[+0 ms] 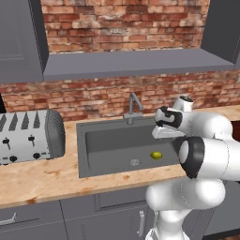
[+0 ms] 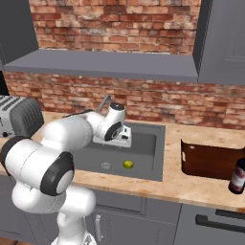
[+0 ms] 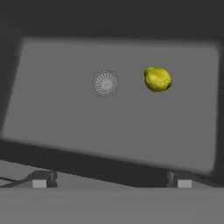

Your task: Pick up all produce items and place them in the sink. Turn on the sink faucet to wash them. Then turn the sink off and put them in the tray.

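The small round yellow-green lime-like fruit (image 1: 156, 154) lay on the floor of the large dark grey rectangular recessed sink (image 1: 101, 140), just beside the round metal drain (image 1: 135, 162), at about 3 o'clock from it in the left base view. In the hand view the fruit (image 3: 157, 79) sat at 3 o'clock of the drain (image 3: 105, 82), apart from it and touching no wall of the basin.

The white arm reached over the far right part of the sink, its hand above the basin at about 12 o'clock from the fruit in the left base view. The 2 small dark fingers (image 3: 39, 179) showed at the bottom of the hand view, 1 near the 7 o'clock edge and the other near 5 o'clock, spread wide with nothing between them. They hung well above the fruit and touched nothing.

The slim grey metal faucet (image 1: 133, 108) with its angular bent spout stood on the back rim of the sink, at 12 o'clock from the drain.

In the right base view the shallow dark reddish-brown rectangular tray (image 2: 210, 160) rested on the light wooden bench (image 2: 201, 189) at 3 o'clock from the sink (image 2: 143, 143), with a dark bottle (image 2: 238, 176) just beside its right end. A silver toaster (image 1: 28, 136) stood on the bench at 9 o'clock from the sink.
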